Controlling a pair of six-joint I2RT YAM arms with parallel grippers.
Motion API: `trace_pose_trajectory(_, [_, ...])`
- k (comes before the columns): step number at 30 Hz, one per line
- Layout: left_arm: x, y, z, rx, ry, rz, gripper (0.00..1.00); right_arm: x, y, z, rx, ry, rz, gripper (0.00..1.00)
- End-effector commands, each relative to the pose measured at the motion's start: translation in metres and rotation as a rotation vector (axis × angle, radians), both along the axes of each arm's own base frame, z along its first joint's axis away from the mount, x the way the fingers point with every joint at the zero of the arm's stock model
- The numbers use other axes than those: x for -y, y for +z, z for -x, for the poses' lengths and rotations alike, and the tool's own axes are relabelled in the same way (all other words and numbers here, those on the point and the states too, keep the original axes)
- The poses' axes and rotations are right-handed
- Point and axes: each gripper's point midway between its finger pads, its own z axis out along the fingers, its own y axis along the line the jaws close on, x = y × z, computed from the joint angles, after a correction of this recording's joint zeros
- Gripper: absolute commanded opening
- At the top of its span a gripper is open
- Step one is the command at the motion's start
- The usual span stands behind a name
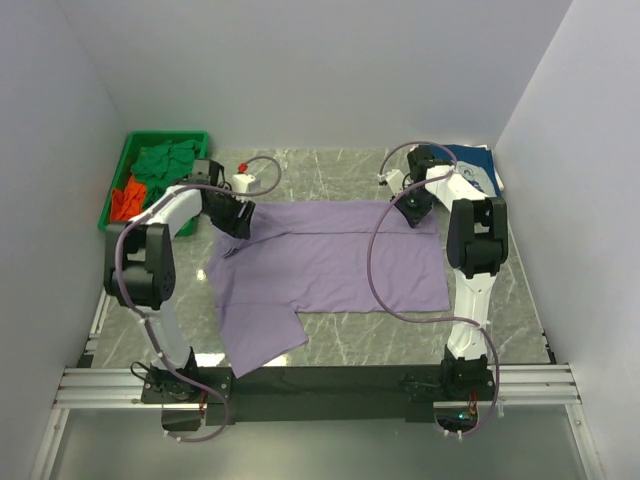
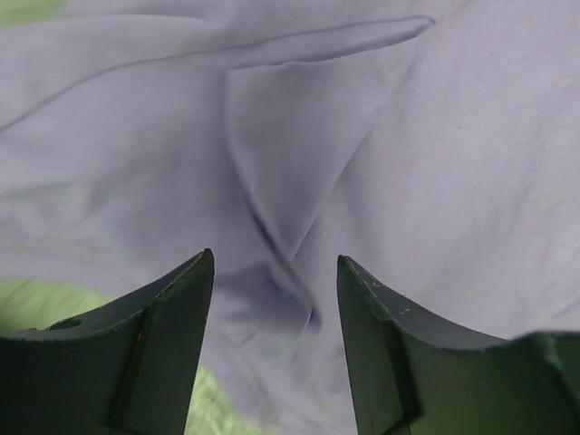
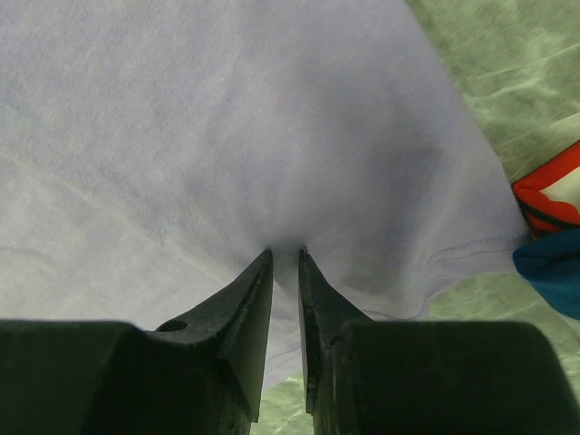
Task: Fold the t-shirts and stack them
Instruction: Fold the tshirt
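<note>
The lavender t-shirt [image 1: 330,262] lies spread on the marble table, one sleeve hanging toward the near edge. My left gripper [image 1: 236,222] is at its far left corner, jaws open over a wrinkled fold of the cloth [image 2: 281,181]. My right gripper [image 1: 412,210] is at the far right corner, slightly open at the lavender cloth [image 3: 285,246]. A folded navy t-shirt [image 1: 474,165] with white print lies at the far right. Green t-shirts [image 1: 165,158] and an orange-red one [image 1: 127,198] sit in the bin.
The green plastic bin [image 1: 118,180] stands at the far left by the wall. A small white camera with a red plug [image 1: 241,176] sits on the left gripper. White walls close in on three sides. The right arm's cable arcs over the shirt.
</note>
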Motion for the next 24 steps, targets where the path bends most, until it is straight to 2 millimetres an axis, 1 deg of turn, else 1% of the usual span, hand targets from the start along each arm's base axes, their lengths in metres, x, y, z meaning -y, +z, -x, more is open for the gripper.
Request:
trace_pose_trajectory(1, [0.011,-0.012,-0.008,-0.012,-0.024,-0.013,0.62,0.003,0.016,-0.007,0.024,-0.022,0.007,0.25])
trace_pose_trajectory(3, [0.013,-0.017,-0.011,-0.011,-0.033,-0.044,0.61,0.002,0.015,-0.007,0.022,-0.026,0.005,0.25])
trace_pose_trajectory(4, [0.013,-0.023,-0.011,-0.023,-0.033,-0.053,0.59,0.002,0.016,-0.007,0.024,-0.025,0.006,0.25])
trace_pose_trajectory(5, [0.015,-0.02,-0.012,-0.017,-0.043,-0.053,0.55,0.003,0.017,-0.008,0.025,-0.028,0.007,0.25])
trace_pose_trajectory(6, [0.015,-0.019,-0.011,-0.022,-0.042,-0.057,0.46,0.004,0.017,-0.009,0.03,-0.03,0.008,0.25])
trace_pose_trajectory(8, [0.017,-0.012,-0.011,-0.014,-0.052,-0.058,0.32,0.003,0.019,-0.011,0.038,-0.027,0.009,0.25])
trace_pose_trajectory(9, [0.017,-0.009,-0.01,-0.012,-0.055,-0.053,0.19,0.002,0.019,-0.011,0.036,-0.03,0.008,0.25])
trace_pose_trajectory(10, [0.018,0.0,-0.008,-0.001,-0.06,-0.05,0.13,0.002,0.02,-0.012,0.038,-0.03,0.008,0.25])
trace_pose_trajectory(11, [0.02,0.004,-0.004,0.004,-0.073,-0.039,0.02,0.003,0.021,-0.012,0.041,-0.031,0.009,0.25])
trace_pose_trajectory(12, [0.02,0.009,-0.001,0.01,-0.078,-0.034,0.01,0.003,0.021,-0.012,0.041,-0.031,0.009,0.25])
trace_pose_trajectory(13, [0.022,0.022,0.004,0.027,-0.089,-0.026,0.01,0.003,0.022,-0.012,0.039,-0.031,0.009,0.25])
trace_pose_trajectory(15, [0.027,0.028,0.02,0.014,-0.132,-0.016,0.01,0.003,0.024,-0.011,0.043,-0.029,0.01,0.25])
trace_pose_trajectory(16, [0.033,0.036,0.028,0.017,-0.158,0.002,0.01,0.003,0.024,-0.01,0.041,-0.028,0.011,0.25])
trace_pose_trajectory(17, [0.038,0.036,0.041,-0.017,-0.181,0.005,0.01,0.004,0.025,-0.009,0.045,-0.026,0.013,0.25])
trace_pose_trajectory(19, [0.045,0.04,0.055,-0.034,-0.208,0.01,0.01,0.004,0.025,-0.008,0.042,-0.025,0.017,0.25])
trace_pose_trajectory(20, [0.051,0.034,0.068,-0.068,-0.223,0.01,0.01,0.004,0.025,-0.007,0.041,-0.025,0.017,0.25])
trace_pose_trajectory(22, [0.054,0.027,0.084,-0.105,-0.226,0.012,0.01,0.005,0.024,-0.006,0.04,-0.024,0.021,0.25])
trace_pose_trajectory(24, [0.057,0.02,0.091,-0.135,-0.215,0.013,0.01,0.005,0.024,-0.005,0.036,-0.026,0.021,0.25])
